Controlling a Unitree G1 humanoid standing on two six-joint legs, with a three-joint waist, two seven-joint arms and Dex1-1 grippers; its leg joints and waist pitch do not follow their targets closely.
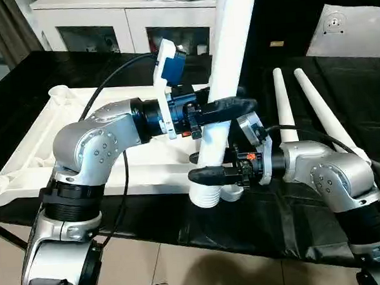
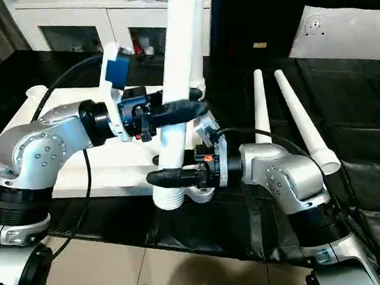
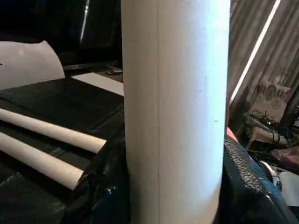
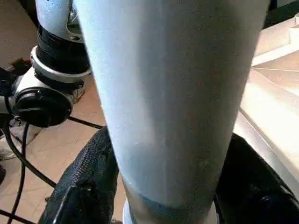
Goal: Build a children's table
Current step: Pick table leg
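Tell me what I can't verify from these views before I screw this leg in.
- Threaded bottom of the held upright white tubular leg: whether it meets the corner socket of the white ribbed plastic tabletop is unclear in both eye views.
- Leg's top: cut off by the upper edge.
- Left gripper: finger contact behind the leg is hidden.

Two white legs (image 1: 227, 69) upright at white tabletop (image 1: 41, 142) corners; two legs (image 1: 307, 109) lying flat nearby.
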